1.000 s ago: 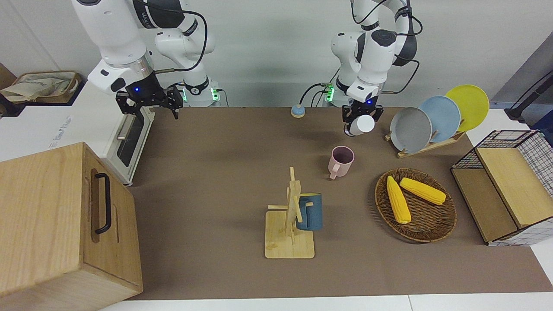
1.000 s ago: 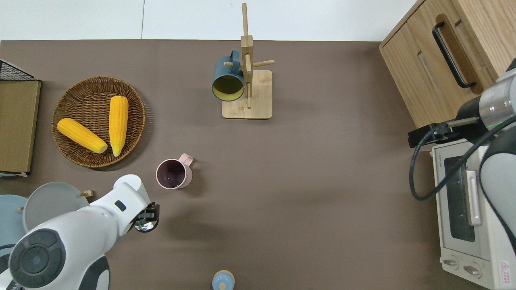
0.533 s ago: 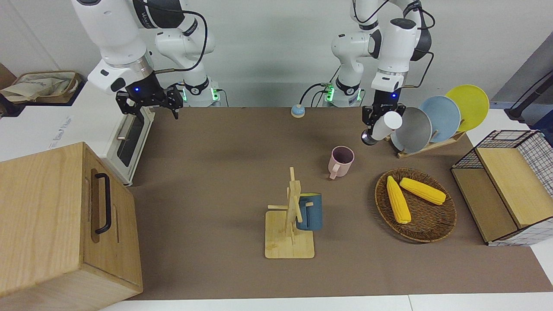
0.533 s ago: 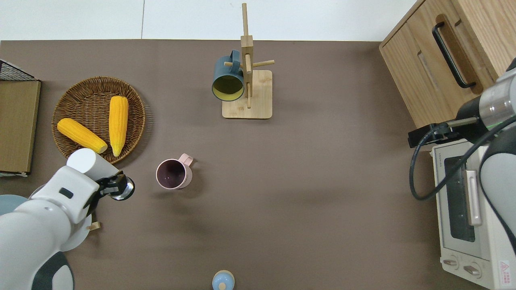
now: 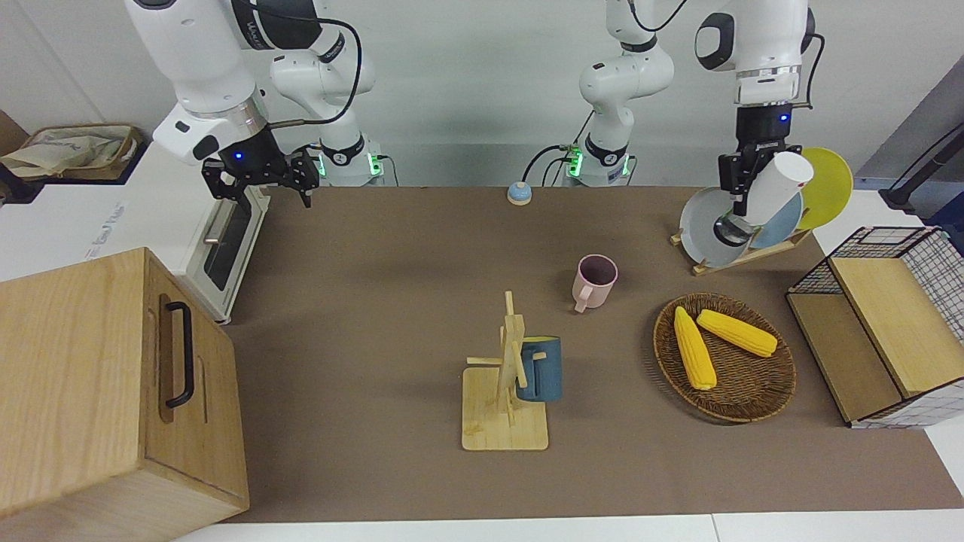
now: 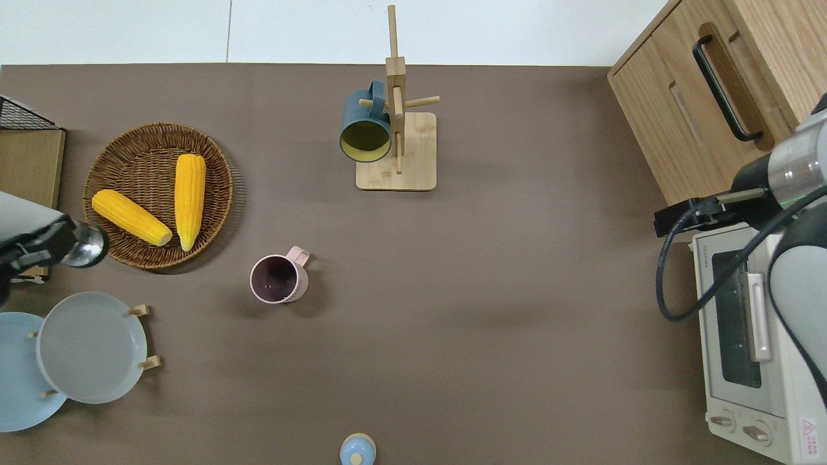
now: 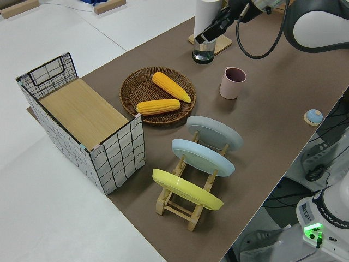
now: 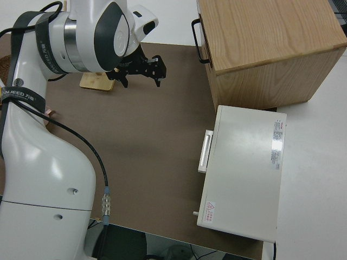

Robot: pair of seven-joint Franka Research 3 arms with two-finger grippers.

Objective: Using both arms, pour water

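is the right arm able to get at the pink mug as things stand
Probably yes. The right gripper is open and holds nothing, and the pink mug stands upright on bare table with nothing between them. It would be a long reach toward the left arm's end, though.

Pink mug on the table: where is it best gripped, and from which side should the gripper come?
Grip the pink mug by its rim wall, from above, on the side nearer the robots. It stands upright, mouth open, and its handle points away from the robots, so that side is probably free.
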